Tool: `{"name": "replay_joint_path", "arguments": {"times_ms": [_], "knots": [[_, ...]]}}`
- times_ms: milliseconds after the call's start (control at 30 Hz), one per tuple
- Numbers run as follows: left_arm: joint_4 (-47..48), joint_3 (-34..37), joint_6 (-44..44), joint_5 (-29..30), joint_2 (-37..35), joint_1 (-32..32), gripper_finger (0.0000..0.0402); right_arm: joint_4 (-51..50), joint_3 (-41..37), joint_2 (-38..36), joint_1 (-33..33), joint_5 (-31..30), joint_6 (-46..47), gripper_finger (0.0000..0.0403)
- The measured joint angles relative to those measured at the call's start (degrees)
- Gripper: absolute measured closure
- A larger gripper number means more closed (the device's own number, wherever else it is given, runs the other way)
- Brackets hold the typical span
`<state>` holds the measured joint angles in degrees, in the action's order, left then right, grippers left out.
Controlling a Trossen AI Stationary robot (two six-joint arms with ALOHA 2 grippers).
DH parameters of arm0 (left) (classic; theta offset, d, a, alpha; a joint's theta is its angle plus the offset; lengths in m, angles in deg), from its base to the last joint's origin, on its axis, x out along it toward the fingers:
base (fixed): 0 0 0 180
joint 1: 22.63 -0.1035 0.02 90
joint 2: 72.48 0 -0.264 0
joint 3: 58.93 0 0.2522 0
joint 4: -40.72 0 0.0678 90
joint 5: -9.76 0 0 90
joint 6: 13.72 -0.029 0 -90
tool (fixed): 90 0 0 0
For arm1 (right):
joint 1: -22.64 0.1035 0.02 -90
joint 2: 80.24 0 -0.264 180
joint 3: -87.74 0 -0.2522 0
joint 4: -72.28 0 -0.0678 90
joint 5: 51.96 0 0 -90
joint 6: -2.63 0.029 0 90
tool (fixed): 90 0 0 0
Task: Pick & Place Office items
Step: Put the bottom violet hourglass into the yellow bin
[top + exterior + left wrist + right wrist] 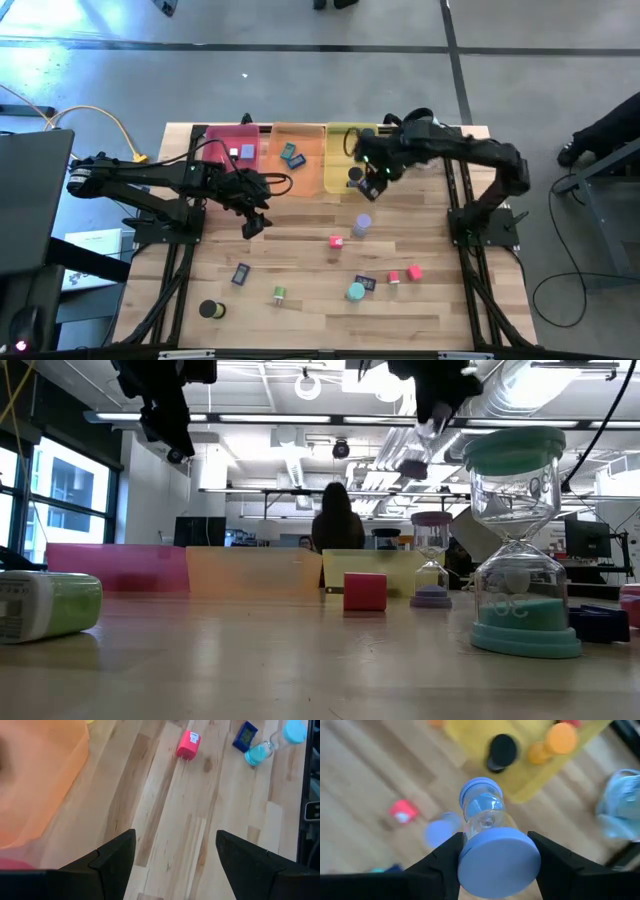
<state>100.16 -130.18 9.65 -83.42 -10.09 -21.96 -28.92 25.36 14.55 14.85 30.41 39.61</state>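
Left gripper (252, 222): hangs above bare wood just beside the pink tray (232, 147); fingers (112, 855) spread wide with only table between them, holding nothing. It reads as waiting, or lining up on a piece.

Pieces on the left gripper's side: a dark blue rectangle (240, 273), a green and white block and a black-and-yellow roll (209, 309) lie well apart from its fingertips, toward the near edge of the table.

Orange tray (300, 158): between the two grippers, with two small pieces, one teal and one dark blue, already inside.

Pink cube (188, 745): ahead of the left fingers on open wood, near a teal sand timer (270, 747); probably the easiest pick for that arm.

Right gripper (372, 180): raised at the near edge of the yellow tray (342, 158), fingers (442, 857) closed partway on a blue sand timer (487, 837), gripped at one cap so its other cap points down at the table.

Below the right fingers: a black cylinder (502, 751) and an orange timer (552, 742) lie in the yellow tray; a purple timer (362, 224) stands on the table nearby. The carried timer looks bound for that tray.
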Motion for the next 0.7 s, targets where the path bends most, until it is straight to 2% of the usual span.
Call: {"name": "replay_joint_path", "arguments": {"times_ms": [300,700], "knots": [[0.0,0.0,6.5,0.0,0.0,0.0,0.0133,-2.0,1.5,4.5,-10.0,-0.5,-14.4,0.022],[-1.7,0.0,8.0,0.4,0.0,0.0,0.0133,-0.6,1.4,9.7,-11.3,-2.4,-22.3,0.022]]}}
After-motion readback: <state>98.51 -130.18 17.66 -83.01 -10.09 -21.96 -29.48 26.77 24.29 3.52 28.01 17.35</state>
